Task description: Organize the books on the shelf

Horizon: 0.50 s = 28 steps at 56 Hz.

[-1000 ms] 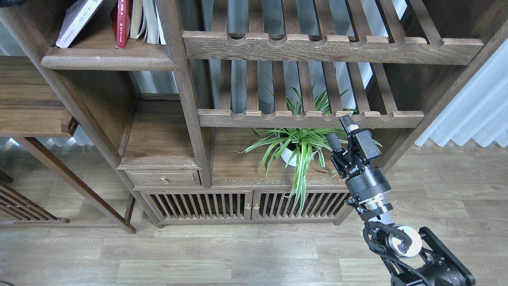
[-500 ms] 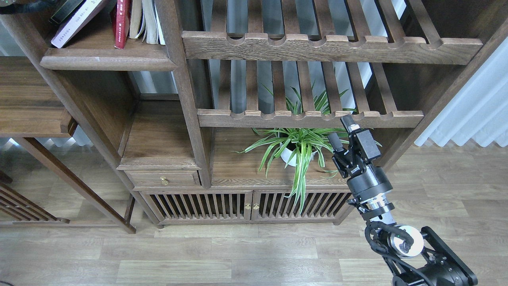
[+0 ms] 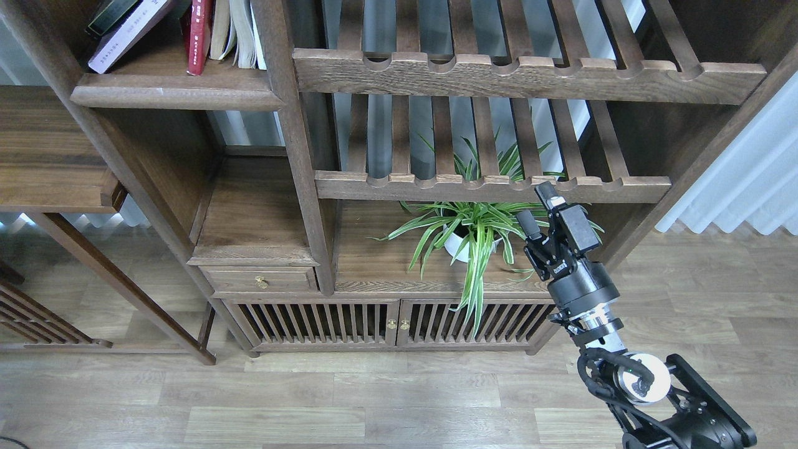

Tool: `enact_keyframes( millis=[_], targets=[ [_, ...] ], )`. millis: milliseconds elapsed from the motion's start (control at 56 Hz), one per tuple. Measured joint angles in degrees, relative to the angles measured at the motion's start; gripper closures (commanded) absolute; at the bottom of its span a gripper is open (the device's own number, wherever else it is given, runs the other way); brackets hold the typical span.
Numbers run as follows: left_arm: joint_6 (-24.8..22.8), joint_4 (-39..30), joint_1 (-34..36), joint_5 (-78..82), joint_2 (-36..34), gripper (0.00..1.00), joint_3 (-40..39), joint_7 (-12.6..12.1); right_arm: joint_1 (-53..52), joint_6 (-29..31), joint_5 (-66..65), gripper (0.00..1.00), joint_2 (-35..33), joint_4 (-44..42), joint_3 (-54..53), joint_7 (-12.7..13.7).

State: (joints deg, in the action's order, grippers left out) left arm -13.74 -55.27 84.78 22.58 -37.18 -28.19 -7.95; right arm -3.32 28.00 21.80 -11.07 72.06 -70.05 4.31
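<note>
A dark book (image 3: 111, 15) now tops the leaning pale book (image 3: 128, 34); plant (image 3: 474, 234) beside right arm.

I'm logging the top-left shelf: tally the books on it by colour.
Dark green book: 1
Pale lavender-white book: 1
Red book: 1
Cream books with page edges showing: 2, though their covers are hidden
Total: 5, all on the shelf

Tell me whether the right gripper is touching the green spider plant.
Cannot tell. In the head view the right gripper overlaps the long-leaved green spider plant, but depth is unclear, so neither contact nor gap shows.
</note>
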Motion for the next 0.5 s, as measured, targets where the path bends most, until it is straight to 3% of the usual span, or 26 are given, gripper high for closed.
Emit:
enact_keyframes(
  millis=[500],
  targets=[
    [1.57, -18.46, -5.44, -6.25, -13.79, 0.01, -0.45, 0.56, -4.06, 0.0, -0.18, 0.01, 1.12, 0.0, 1.38, 0.0]
  ],
)
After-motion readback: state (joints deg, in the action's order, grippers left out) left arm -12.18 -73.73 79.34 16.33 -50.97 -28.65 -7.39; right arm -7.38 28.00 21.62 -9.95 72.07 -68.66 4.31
